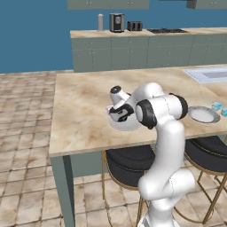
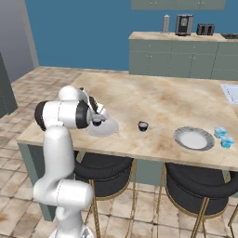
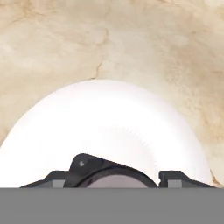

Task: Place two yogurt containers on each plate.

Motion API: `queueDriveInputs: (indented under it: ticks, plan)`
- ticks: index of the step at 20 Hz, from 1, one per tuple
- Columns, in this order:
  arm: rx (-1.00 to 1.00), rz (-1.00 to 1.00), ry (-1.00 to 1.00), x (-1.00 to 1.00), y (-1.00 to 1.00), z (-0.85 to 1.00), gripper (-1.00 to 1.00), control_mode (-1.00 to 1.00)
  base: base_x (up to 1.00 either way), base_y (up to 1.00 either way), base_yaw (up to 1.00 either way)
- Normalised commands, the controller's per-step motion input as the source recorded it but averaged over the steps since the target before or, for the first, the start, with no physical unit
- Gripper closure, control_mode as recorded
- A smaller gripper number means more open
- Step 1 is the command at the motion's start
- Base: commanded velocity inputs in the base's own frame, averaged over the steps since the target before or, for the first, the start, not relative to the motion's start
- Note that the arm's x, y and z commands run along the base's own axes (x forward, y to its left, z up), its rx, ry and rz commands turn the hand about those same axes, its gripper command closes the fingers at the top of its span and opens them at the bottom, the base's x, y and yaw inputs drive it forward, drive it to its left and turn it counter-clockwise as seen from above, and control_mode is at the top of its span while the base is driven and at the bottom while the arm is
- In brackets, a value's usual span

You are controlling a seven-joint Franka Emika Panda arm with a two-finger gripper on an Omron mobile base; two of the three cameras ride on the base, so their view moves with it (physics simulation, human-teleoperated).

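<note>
Island counter [image 2: 158, 100]: a long marble top; all the task things stand along its near edge, above two dark stools [image 2: 103, 168].
Left plate [image 2: 108, 128]: pale and round, close to the near edge, toward the left end of the counter. In the hand view it [image 3: 105, 127] lies directly below the hand.
Right plate [image 2: 194, 138]: grey with a patterned rim, near the near edge, toward the right end; its middle is bare. It shows also in the left base view [image 1: 204, 114].
Gripper [image 2: 96, 120]: it hangs low over the left plate and pinches a dark yogurt cup [image 2: 96, 122]. In the hand view the dark cup [image 3: 111, 177] sits between the two finger tips.
Second dark cup [image 2: 142, 126]: it stands alone on the counter, between the two plates, near the near edge.
Light blue cups [image 2: 223, 136]: two, just beside each other, on the counter just right of the right plate, not on it.
</note>
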Motion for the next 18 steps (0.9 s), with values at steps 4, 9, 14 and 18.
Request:
queueDriveInputs:
  ticks: [4, 9, 14, 18]
  plan:
    - [0.00, 0.00, 0.00, 0.00, 0.00, 0.00, -1.00, -1.00, 0.00, 0.00, 0.00]
    - [0.00, 0.00, -0.04, -0.01, 0.00, 0.07, -1.00, -1.00, 0.00, 0.00, 0.00]
    - [0.01, 0.00, -0.13, 0.00, -0.49, 0.39, -1.00, -1.00, 0.00, 0.00, 0.00]
    - [0.08, 0.00, -0.03, 0.00, -1.00, 0.25, -1.00, -1.00, 0.00, 0.00, 0.00]
